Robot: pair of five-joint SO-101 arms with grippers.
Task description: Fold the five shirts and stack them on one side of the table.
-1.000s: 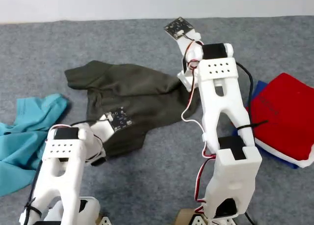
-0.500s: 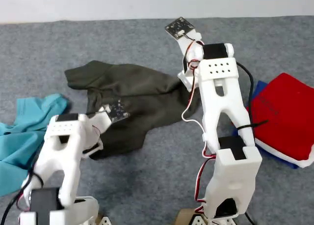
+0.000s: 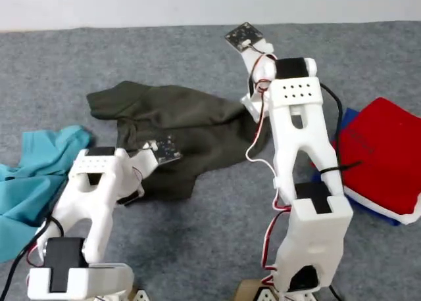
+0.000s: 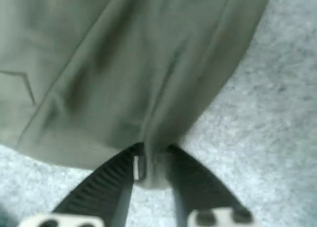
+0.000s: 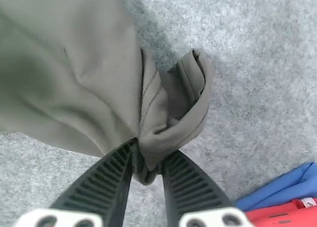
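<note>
We are folding the green shirt beside the red stack, left gripper and right gripper each clamped on its edge; next, both should lift together.

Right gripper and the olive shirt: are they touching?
Touching. In the right wrist view, the right gripper pinches a fold of the olive shirt.

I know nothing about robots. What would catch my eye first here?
A dark green shirt lies spread in the middle of the grey table, gripped from two sides: the left pincer is shut on its near edge, the right pincer on a bunched fold at its right side. A red shirt tops a pile at the right edge, and a crumpled teal shirt lies at the left edge.
</note>
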